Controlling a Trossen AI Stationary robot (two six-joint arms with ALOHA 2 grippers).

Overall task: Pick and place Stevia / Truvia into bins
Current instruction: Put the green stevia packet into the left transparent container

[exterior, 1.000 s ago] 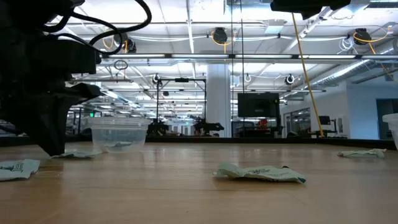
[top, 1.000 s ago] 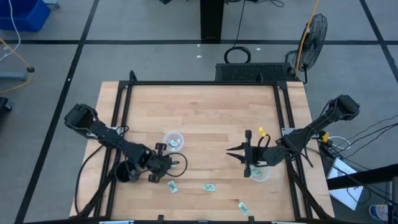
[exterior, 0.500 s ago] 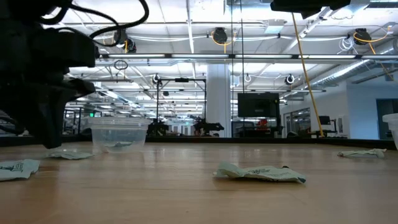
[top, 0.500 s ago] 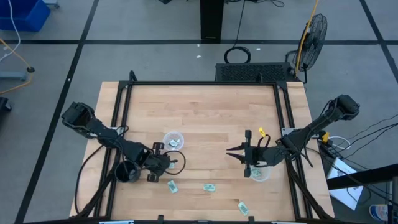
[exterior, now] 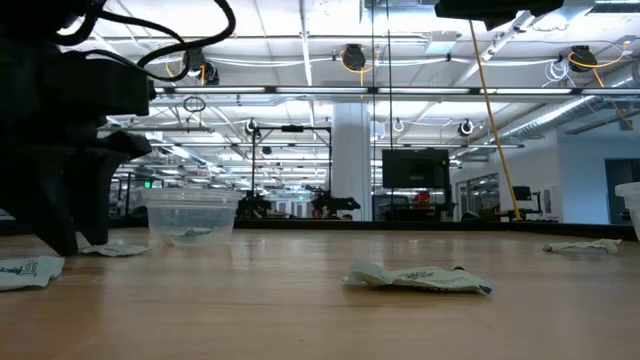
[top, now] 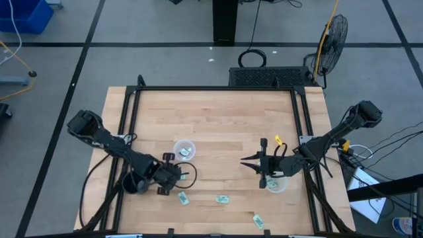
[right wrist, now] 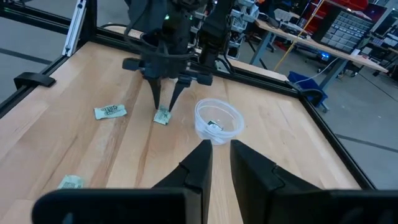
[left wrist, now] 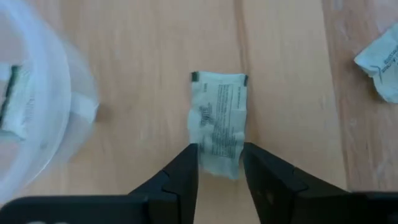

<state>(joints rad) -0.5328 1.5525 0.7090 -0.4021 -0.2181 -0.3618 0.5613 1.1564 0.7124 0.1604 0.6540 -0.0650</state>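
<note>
Green-and-white sachet (left wrist: 217, 121) lies flat on the wooden table (top: 218, 119) between the parted fingers of the left gripper (left wrist: 219, 163), with a clear cup (top: 184, 149) just beyond at one o'clock, while the right gripper (top: 254, 162), narrowly parted and empty, waits beside the other cup (top: 276, 184).
</note>
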